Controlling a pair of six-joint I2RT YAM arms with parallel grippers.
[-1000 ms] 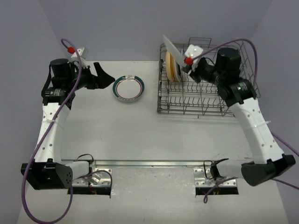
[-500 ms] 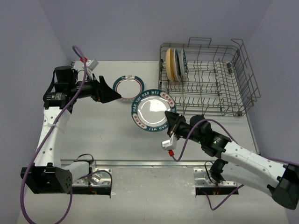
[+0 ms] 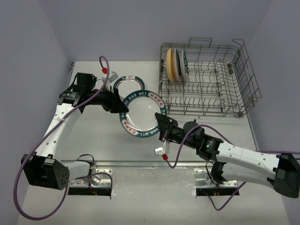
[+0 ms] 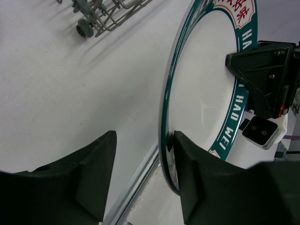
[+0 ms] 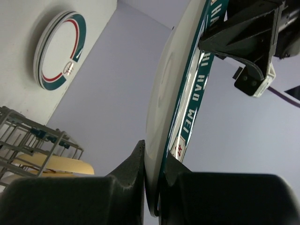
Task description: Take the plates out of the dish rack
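Observation:
A white plate with a teal rim and red characters (image 3: 143, 117) hangs tilted over the table between the arms. My right gripper (image 3: 161, 127) is shut on its lower right rim (image 5: 173, 93), one finger on each face. My left gripper (image 3: 123, 107) straddles the opposite rim (image 4: 201, 93). Its right finger touches the plate's face; its left finger (image 4: 89, 173) stands well apart, so it is open. The dish rack (image 3: 206, 79) at the back right holds a tan-yellow plate and two teal-rimmed ones (image 3: 176, 64) upright at its left end.
A stack of teal-rimmed plates (image 3: 129, 86) lies flat on the table just behind the left gripper. The rack's wire corner and wheel (image 4: 98, 18) show beyond the held plate. A metal rail (image 3: 150, 164) runs along the near table edge.
The right arm lifted the plate out of the rack and carried it to mid-table. The left arm swung right to the plate and its jaws narrowed around the rim.

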